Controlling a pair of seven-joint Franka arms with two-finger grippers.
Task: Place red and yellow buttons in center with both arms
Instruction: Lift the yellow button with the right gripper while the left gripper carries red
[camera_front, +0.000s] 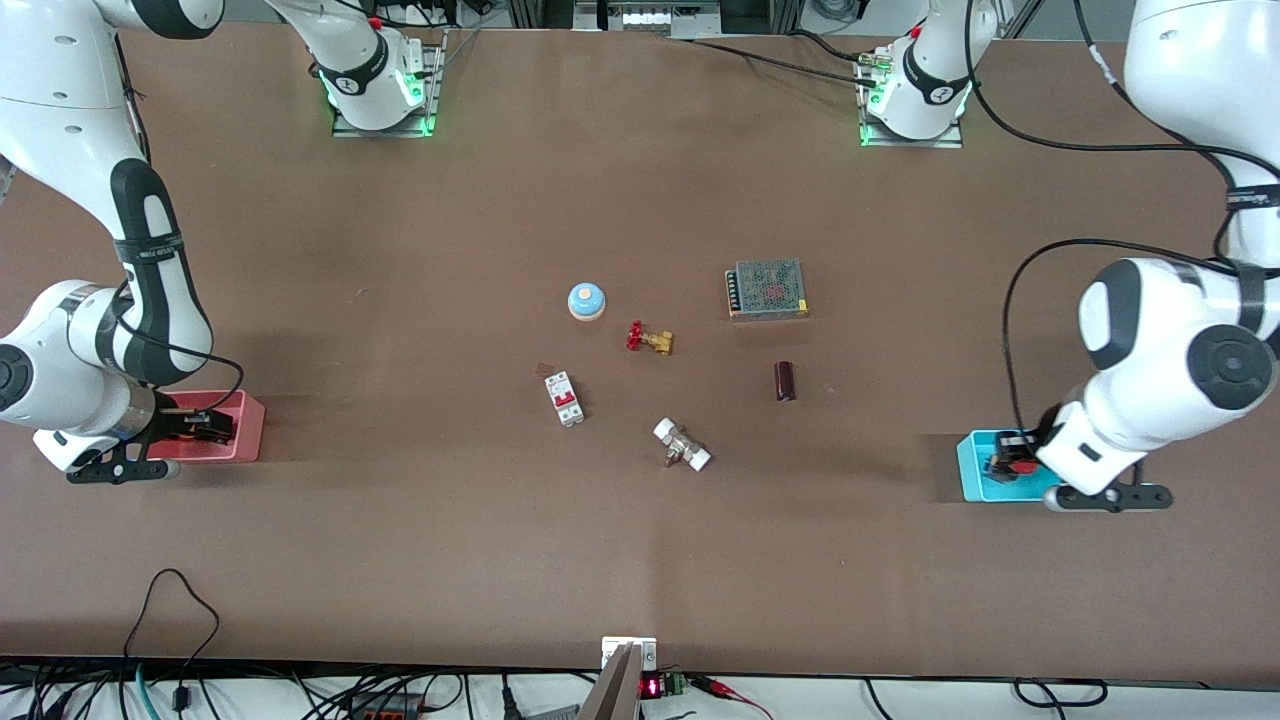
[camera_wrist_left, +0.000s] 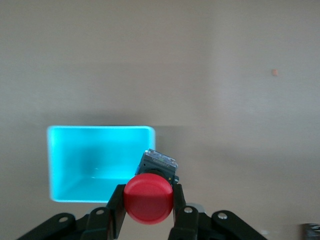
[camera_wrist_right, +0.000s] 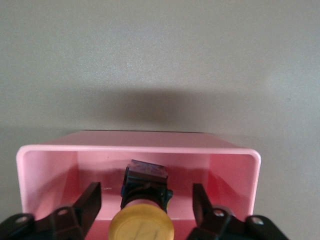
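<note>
My left gripper (camera_front: 1008, 463) is shut on the red button (camera_wrist_left: 148, 198), its fingers (camera_wrist_left: 116, 210) pressed on the round cap's sides. It holds the button just above the cyan bin (camera_wrist_left: 75, 165) at the left arm's end of the table (camera_front: 970, 472). My right gripper (camera_front: 205, 425) is open inside the pink bin (camera_front: 245, 432). Its fingers (camera_wrist_right: 92, 197) stand apart on either side of the yellow button (camera_wrist_right: 142, 227) without touching it. That button rests in the pink bin (camera_wrist_right: 45, 170). The table's centre (camera_front: 660, 395) is bare brown top among small parts.
Around the centre lie a light-blue dome (camera_front: 586, 301), a brass valve with a red handwheel (camera_front: 648, 339), a white-and-red breaker (camera_front: 564, 398), a white-ended fitting (camera_front: 682, 445), a dark cylinder (camera_front: 785, 381) and a mesh-topped metal box (camera_front: 767, 289).
</note>
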